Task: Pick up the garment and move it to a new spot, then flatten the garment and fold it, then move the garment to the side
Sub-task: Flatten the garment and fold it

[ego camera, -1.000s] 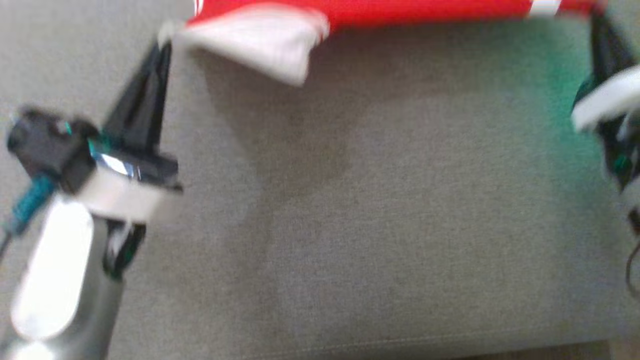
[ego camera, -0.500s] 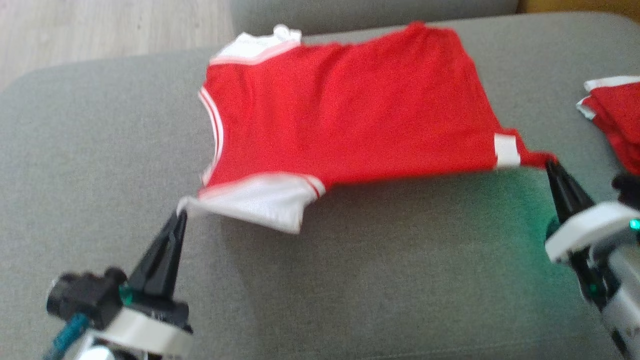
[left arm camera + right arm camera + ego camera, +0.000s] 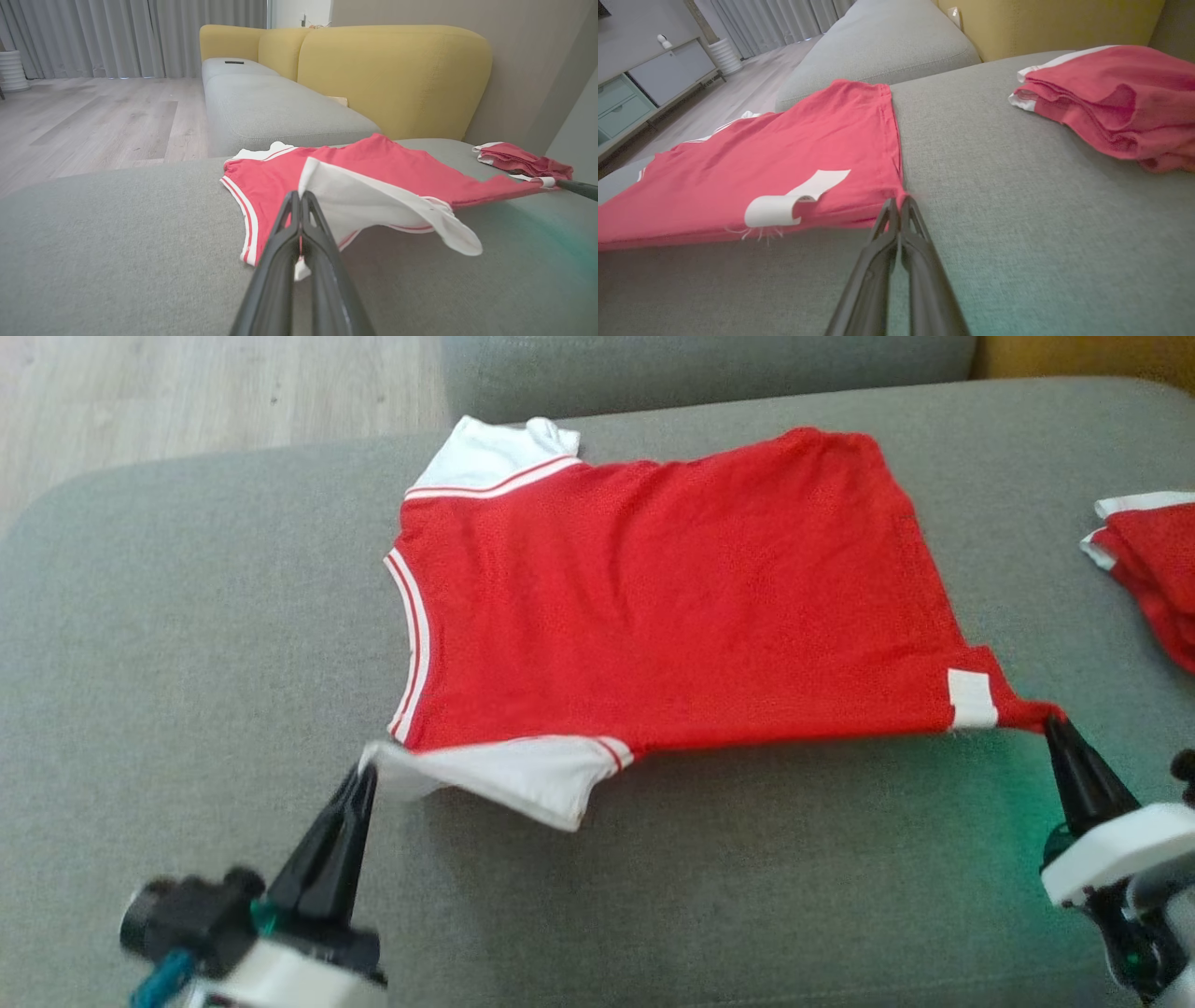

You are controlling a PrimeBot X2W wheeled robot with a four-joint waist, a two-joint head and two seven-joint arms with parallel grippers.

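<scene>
The red shirt (image 3: 653, 607) lies spread across the middle of the head view on the grey sofa cushion (image 3: 747, 877). Its far part rests on the fabric, and its near edge is stretched between the two claws and looks lifted a little. The left claw (image 3: 366, 775), at the lower left of the frame, is clenched on the tip of the near sleeve (image 3: 504, 775). The right claw (image 3: 1053, 723), at the right edge, is clenched on the red hem corner just beside the white label (image 3: 971, 698). Both holds take only a thin bit of cloth at the very fingertips, so a sharp or uneven pull could slip a corner free and let that side drop in a heap. The near sleeve sags below the stretched edge and could get trapped underneath when the shirt is laid down, leaving a crease. The far sleeve (image 3: 485, 453), at the upper left, is already rumpled and may stay so. The folded red pile (image 3: 1153, 569) sits near the right claw, and a wide sweep might drag it. Counted: one spread shirt with two white sleeves and one label, one folded pile whose number of pieces I cannot tell, two claws and one cushion under the work.
</scene>
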